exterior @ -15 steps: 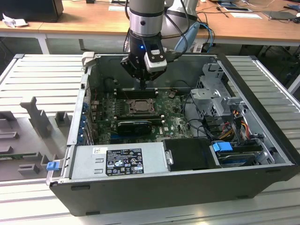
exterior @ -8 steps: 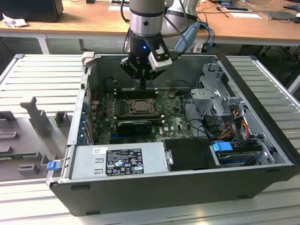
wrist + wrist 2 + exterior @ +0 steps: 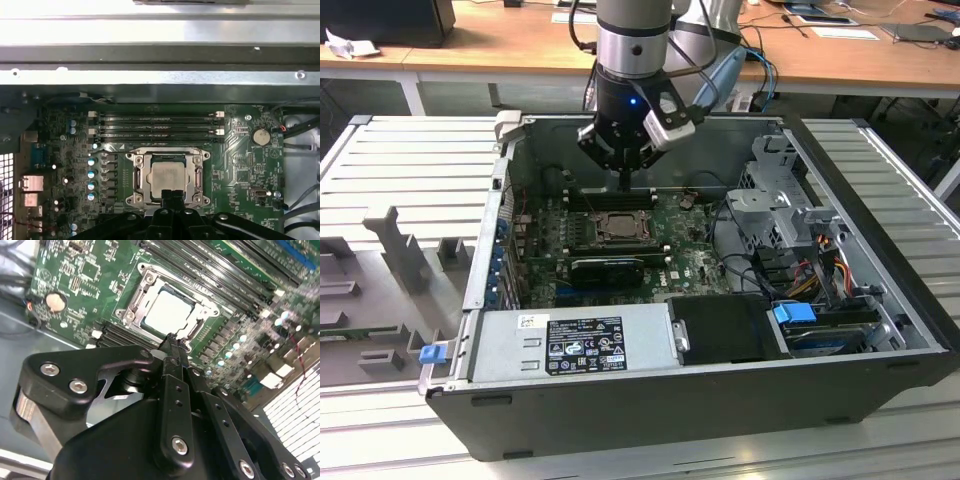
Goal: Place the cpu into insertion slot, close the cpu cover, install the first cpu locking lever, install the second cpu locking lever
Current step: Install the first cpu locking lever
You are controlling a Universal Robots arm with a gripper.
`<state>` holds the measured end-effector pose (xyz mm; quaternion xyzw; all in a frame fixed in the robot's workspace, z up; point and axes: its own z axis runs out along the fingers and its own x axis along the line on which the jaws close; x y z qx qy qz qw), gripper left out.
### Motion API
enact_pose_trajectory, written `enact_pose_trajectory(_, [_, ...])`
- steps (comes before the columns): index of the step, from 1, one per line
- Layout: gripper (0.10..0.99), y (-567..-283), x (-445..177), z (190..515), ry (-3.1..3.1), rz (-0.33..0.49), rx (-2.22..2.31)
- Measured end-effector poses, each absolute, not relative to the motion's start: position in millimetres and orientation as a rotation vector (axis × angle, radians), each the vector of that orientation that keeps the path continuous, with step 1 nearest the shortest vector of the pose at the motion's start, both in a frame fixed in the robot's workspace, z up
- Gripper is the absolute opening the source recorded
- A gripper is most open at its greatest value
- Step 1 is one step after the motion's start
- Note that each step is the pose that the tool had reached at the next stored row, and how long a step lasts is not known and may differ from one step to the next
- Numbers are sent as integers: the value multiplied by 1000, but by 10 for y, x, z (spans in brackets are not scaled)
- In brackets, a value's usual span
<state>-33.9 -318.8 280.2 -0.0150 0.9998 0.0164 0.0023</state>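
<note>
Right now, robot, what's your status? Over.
Status: gripper shut, empty, tip at the edge of the cpu cover. The cpu seated, cover flat around it. Nothing blocking.

Claw point(image 3: 170, 194): body cut by picture edge in first wrist view; tips hide near edge of cpu point(image 3: 167, 179) and cpu cover point(image 3: 141, 175). Second wrist view: claw body blocks part of motherboard point(image 3: 260, 335), far stretch blurred. Exterior view: arm point(image 3: 634, 40) cut at top; cover latching too small to tell.
</note>
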Motion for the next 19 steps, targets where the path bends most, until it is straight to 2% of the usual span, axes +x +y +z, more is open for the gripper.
enact_pose_trajectory(19, [106, -3187, -620, 2704, 3135, 51, -74])
